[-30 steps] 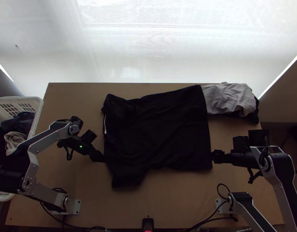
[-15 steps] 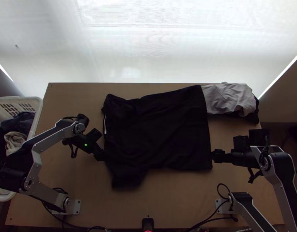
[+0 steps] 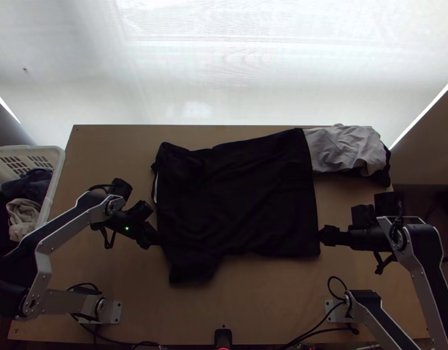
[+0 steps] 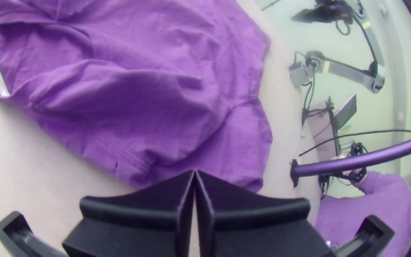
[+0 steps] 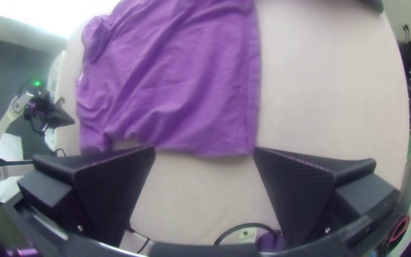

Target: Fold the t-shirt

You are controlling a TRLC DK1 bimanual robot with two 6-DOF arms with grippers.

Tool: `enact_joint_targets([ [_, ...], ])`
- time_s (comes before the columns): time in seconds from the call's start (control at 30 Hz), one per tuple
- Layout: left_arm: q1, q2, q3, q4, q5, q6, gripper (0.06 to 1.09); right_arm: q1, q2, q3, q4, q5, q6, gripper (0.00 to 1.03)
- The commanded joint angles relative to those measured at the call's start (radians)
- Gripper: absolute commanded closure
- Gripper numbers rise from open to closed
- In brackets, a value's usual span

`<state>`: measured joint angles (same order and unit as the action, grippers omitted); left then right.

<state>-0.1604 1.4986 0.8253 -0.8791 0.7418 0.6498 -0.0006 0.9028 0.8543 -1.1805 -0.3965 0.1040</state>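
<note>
The t-shirt (image 3: 241, 198) lies spread and somewhat wrinkled on the table, black in the top view, purple in the wrist views, with one sleeve (image 3: 192, 271) toward the near edge. At its left side is my left gripper (image 3: 157, 238); in the left wrist view the left gripper (image 4: 195, 173) is shut, its tips by the cloth's edge (image 4: 139, 176). My right gripper (image 3: 322, 234) stands by the shirt's right edge near the lower right corner. In the right wrist view the right gripper (image 5: 204, 151) is open, with the hem corner (image 5: 243, 147) beyond the gap between its fingers.
Grey and black cloth (image 3: 346, 150) lies bunched at the table's far right. A white basket (image 3: 58, 169) with clothes stands left of the table. Bare wood (image 3: 270, 297) lies in front of the shirt. In the left wrist view a person's sleeve (image 4: 367, 209) shows beyond the table.
The left arm has shifted about beside the shirt's left edge, its forearm lower in the picture now. The right arm has barely moved, and the shirt lies almost as before.
</note>
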Motion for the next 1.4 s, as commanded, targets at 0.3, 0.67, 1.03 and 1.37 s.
enact_joint_targets([
  [0.3, 0.064, -0.138, -0.045, 0.020, 0.013, 0.044, 1.05, -0.113, 0.220, -0.046, 0.012, -0.084, -0.082, 0.06],
  [0.67, 0.078, -0.129, -0.045, -0.001, -0.015, 0.042, 1.05, -0.108, 0.286, -0.123, 0.137, -0.088, -0.081, 0.06],
  [1.03, 0.061, 0.009, -0.069, 0.022, -0.216, -0.012, 0.43, -0.102, 0.262, -0.124, 0.131, -0.090, -0.075, 0.06],
  [1.37, 0.015, 0.048, -0.009, 0.052, -0.180, -0.087, 0.35, -0.095, 0.240, -0.124, 0.131, -0.088, -0.073, 0.06],
])
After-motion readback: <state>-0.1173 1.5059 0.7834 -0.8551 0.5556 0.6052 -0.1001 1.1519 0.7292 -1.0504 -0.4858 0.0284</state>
